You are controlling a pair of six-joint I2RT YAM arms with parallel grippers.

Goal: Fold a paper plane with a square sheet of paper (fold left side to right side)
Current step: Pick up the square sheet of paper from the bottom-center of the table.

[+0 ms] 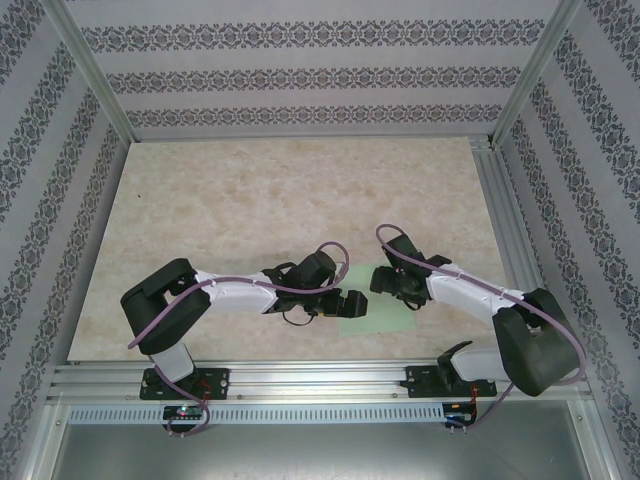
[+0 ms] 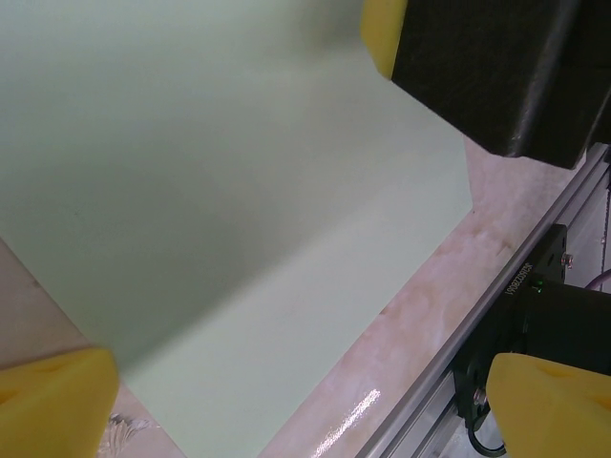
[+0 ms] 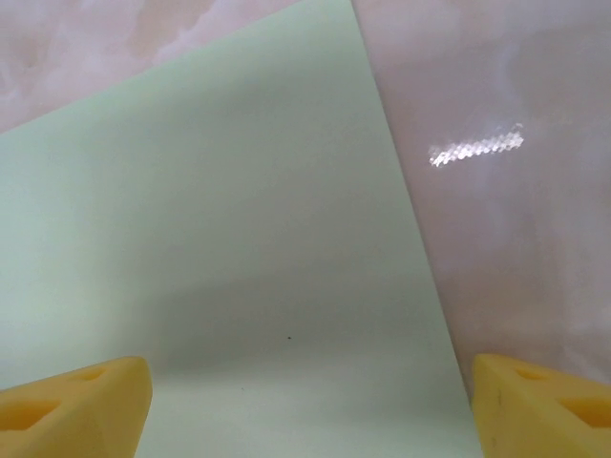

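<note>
**Marbled bench, flat paper, both sets of fingers open over it**

Top view: beige marbled bench (image 1: 280, 200) in a booth with patterned walls. The paper (image 1: 388, 316) lies flat at the near middle, close to the front rail and between the two arms. The left fingers (image 1: 352, 303) are over its left part and the right fingers (image 1: 381, 278) over its far part, and the two nearly meet. No crease shows, so I judge the left-to-right fold not yet begun.

Left wrist: the paper (image 2: 239, 191) is flat and takes up most of the frame. The yellow fingers (image 2: 52, 401) are spread wide and hold nothing. The paper's near-left corner sits low between them. Its near edge runs alongside the rail (image 2: 410, 429). A right finger (image 2: 382, 33) pokes in at top right.

Right wrist: the paper (image 3: 210, 239) lies flat under fingers (image 3: 76, 401) that are also apart, with nothing gripped. One paper edge runs just inside the right-hand finger, which hangs over bare bench (image 3: 516, 239).

Key relation: the left edge lies under the left fingers, so the left arm is nearer it. The fold would travel away from that arm toward the right arm. The sheet looks squarish, with no real long axis.
</note>
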